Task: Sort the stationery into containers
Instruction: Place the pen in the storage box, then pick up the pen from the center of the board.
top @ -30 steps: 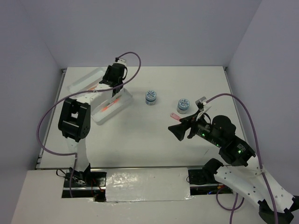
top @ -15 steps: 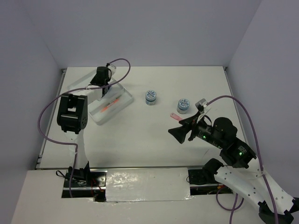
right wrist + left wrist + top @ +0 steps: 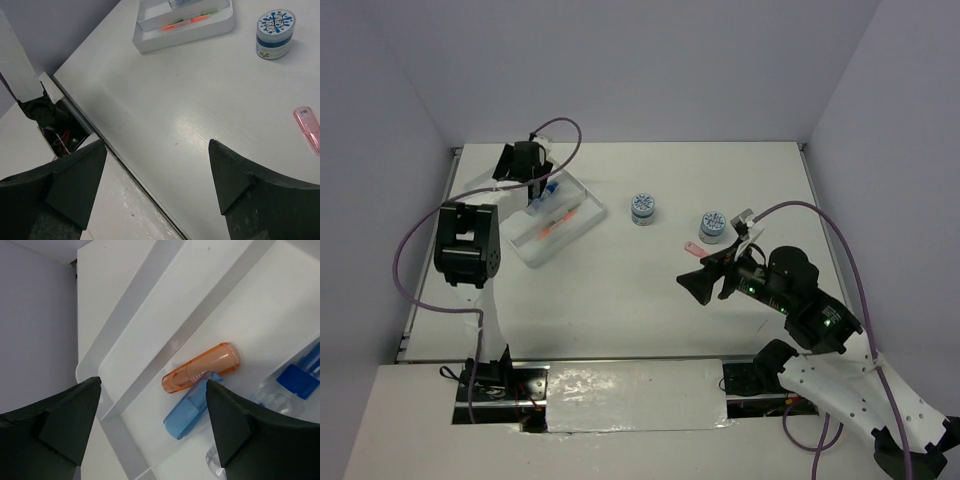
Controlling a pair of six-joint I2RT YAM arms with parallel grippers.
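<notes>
Lying against each other in one compartment of the white tray (image 3: 150, 310), an orange cap (image 3: 201, 374) and a blue cap (image 3: 189, 416) sit just beside the blue-capped bottle (image 3: 295, 382). The left gripper (image 3: 152, 390) hangs over them, jaws wide, holding nothing. On the table (image 3: 620, 300), well apart from the tray, stand the near pot (image 3: 276, 34), its blue lid lettering unreadable, the far pot (image 3: 643, 208) and a pink cap (image 3: 310, 122). The right gripper (image 3: 157, 145) gapes wide, empty.

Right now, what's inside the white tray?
Orange cap and blue cap touching in one compartment, a blue-capped bottle in the next, thin pens further over. The left gripper hides part from above.
</notes>
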